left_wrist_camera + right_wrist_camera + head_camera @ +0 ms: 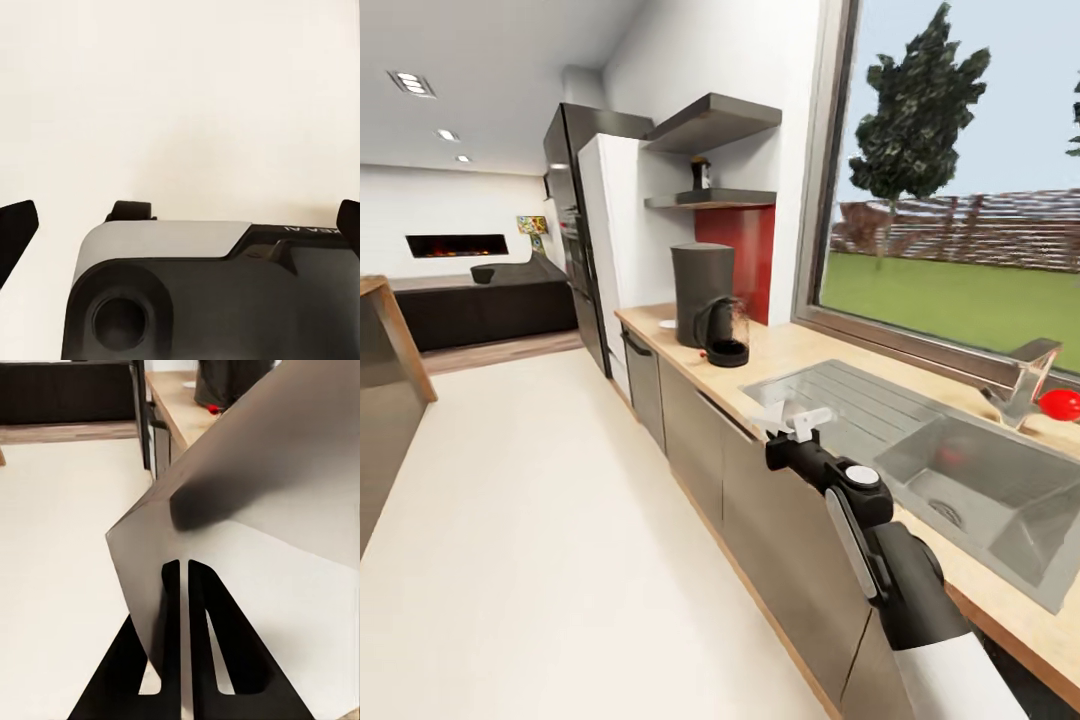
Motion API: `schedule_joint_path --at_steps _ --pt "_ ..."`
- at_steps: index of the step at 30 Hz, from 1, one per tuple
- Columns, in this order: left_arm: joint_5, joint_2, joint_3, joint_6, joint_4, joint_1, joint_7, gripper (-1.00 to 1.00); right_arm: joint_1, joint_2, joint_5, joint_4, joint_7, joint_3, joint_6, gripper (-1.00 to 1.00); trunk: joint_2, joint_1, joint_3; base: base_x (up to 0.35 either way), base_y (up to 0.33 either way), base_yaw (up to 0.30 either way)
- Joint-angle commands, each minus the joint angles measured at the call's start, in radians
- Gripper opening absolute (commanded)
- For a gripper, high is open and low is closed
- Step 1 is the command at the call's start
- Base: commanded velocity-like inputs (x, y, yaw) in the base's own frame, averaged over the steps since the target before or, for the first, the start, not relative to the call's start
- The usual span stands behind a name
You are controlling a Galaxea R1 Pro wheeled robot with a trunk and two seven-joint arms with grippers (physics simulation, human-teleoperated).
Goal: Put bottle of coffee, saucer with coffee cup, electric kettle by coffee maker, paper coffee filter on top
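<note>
The right gripper (180, 622) pinches the paper coffee filter (262, 510), its sheet hiding most of the kitchen countertop (800, 350). At 12 o'clock the electric kettle (726, 335) overlaps the coffee maker (700, 290). Left gripper (180, 225) fingers stand apart, tips in view.

My right pincer (176, 615) has matt black fingers closed on a thin, smooth white paper filter (262, 510). The countertop (800, 350) looks like pale speckled wood over dull grey drawer fronts (760, 490). The coffee maker (703, 290) is matt dark grey, the kettle (725, 330) clear glass, the sink (920, 450) brushed metal.
</note>
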Motion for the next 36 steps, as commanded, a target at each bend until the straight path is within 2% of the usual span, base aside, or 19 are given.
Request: schedule_joint_path --at_steps 1,18,25,36 --pt "0.001 -0.001 0.004 -0.001 -0.001 0.001 -0.001 1.00 -0.001 0.001 -0.004 -0.001 0.002 -0.001 0.006 -1.00 -0.001 0.000 -0.001 0.160 0.275 0.270" --pt "0.001 -0.001 0.004 -0.001 -0.002 0.001 -0.001 1.00 -0.001 0.001 -0.004 -0.001 0.002 -0.001 0.006 -1.00 -0.001 0.000 -0.001 0.058 0.299 0.271" --pt "0.000 -0.001 0.004 -0.001 -0.002 0.001 -0.001 1.00 -0.001 0.001 -0.004 -0.001 0.002 -0.002 0.005 -1.00 -0.001 0.000 -0.001 0.172 0.247 0.263" --pt "-0.001 -0.001 0.004 -0.001 -0.001 0.001 -0.001 1.00 -0.001 0.001 -0.004 -0.001 0.003 -0.002 0.005 -1.00 -0.001 0.000 -0.001 0.303 0.115 0.031"
